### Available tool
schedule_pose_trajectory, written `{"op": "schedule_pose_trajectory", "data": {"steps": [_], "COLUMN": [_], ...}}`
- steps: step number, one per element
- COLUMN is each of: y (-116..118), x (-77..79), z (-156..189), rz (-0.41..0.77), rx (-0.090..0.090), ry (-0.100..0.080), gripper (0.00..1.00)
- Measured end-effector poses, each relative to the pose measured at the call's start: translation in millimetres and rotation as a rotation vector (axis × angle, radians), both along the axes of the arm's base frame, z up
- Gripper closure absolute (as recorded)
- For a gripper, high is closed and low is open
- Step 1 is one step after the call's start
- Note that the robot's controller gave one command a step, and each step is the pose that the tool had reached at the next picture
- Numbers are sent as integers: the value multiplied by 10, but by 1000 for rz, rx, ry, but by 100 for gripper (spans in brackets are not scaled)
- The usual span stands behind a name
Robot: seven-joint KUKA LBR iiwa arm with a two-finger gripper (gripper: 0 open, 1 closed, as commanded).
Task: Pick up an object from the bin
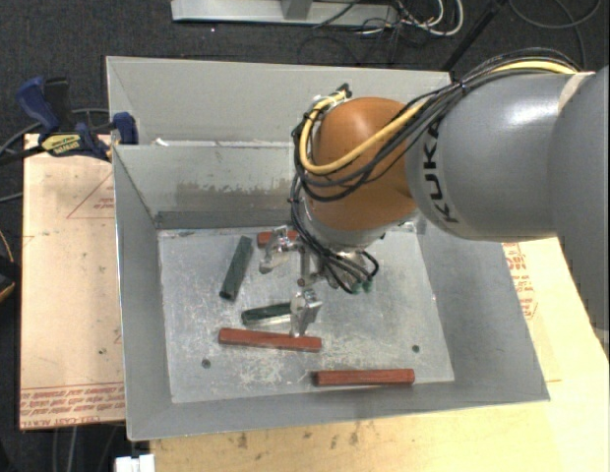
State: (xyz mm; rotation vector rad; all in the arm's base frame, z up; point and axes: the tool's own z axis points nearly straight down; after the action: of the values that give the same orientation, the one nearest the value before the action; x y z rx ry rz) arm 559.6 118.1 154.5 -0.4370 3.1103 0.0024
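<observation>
Step in hand: the approach. The arm (502,165) reaches in from the right, and its wrist, under the orange cover (359,165), hangs low over the middle of the bin (138,293).
Jaws: down at the right end of a short dark green piece (266,314); I cannot tell whether they are spread or pressed together.
Task's thing: judged to be that short green piece, since it lies nearest, on the bin floor about the middle. Nothing is seen pinched, and contact cannot be made out.
Neighbours: a red-brown bar (271,339) lies just beside it toward the near edge. A longer dark green bar (236,268) lies tilted, nearer the left wall. A second red-brown bar (364,377) lies close to the near edge, right of middle.
Next move: probably to take a firm hold on the green piece's end, then lift straight up, leaving the red-brown bar beside it undisturbed.
Hidden: the cover and cables mask the bin floor toward the far right corner. A small pale and reddish bit (275,239) beside the wrist could be robot or loose thing — too unclear to say.
</observation>
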Motion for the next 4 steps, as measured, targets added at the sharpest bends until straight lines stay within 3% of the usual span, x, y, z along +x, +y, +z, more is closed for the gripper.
{"op": "schedule_pose_trajectory", "data": {"steps": [1,2,3,4], "y": [-87,-173,-173,105], "x": [-246,-255,-255,-392], "z": [-322,-711,-711,114], "rz": [99,-17,-17,-89], "rx": [-2,3,3,1], "ry": [15,-7,-7,-4], "gripper": [0,100,100,0]}}
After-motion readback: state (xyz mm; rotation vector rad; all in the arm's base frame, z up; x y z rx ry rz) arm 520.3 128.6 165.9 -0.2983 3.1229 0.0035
